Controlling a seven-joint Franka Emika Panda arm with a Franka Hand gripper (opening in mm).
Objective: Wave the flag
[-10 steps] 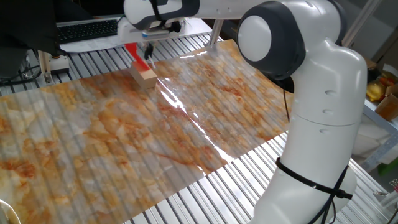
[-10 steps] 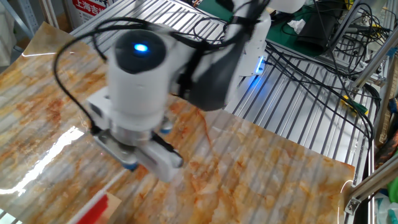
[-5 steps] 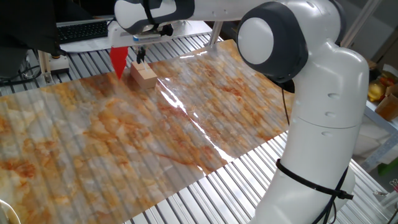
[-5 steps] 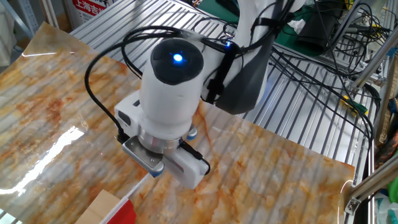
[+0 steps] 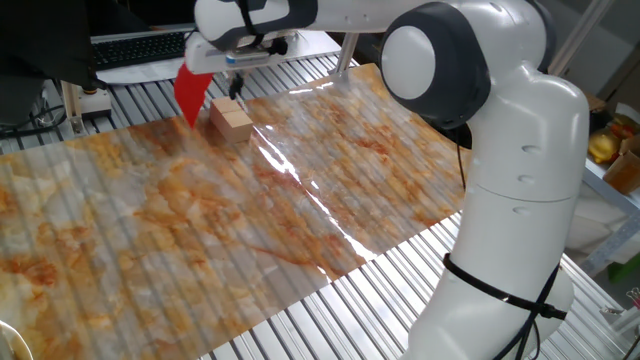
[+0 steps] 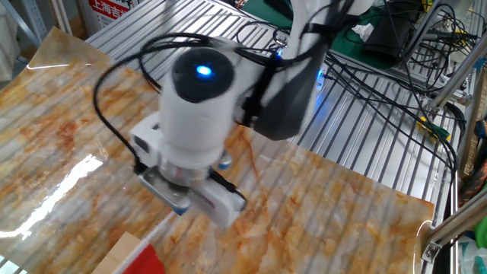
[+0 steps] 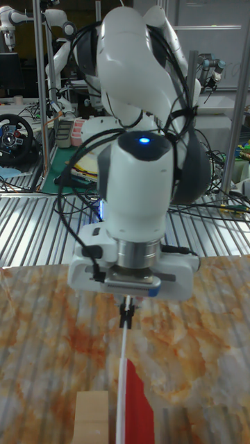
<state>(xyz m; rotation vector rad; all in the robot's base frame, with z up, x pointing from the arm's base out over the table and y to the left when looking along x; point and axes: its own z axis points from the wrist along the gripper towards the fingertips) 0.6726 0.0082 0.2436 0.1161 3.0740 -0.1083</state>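
Observation:
The flag is a small red cloth on a thin white stick, beside a tan wooden block that rests on the orange-marbled sheet. My gripper hangs just above the block, its dark fingers shut on the top of the stick. The cloth hangs to one side of the stick and the block sits on the other. From the other fixed view only the block's corner and a bit of red cloth show under my wrist.
The marbled sheet lies over a slatted metal table. A keyboard sits behind the flag at the far edge. Cables run along the table's far side, and my own arm's base stands at the right.
The red cloth swung from over the block out to its left side. My gripper shifted left and has now come back slightly right, still holding the stick.

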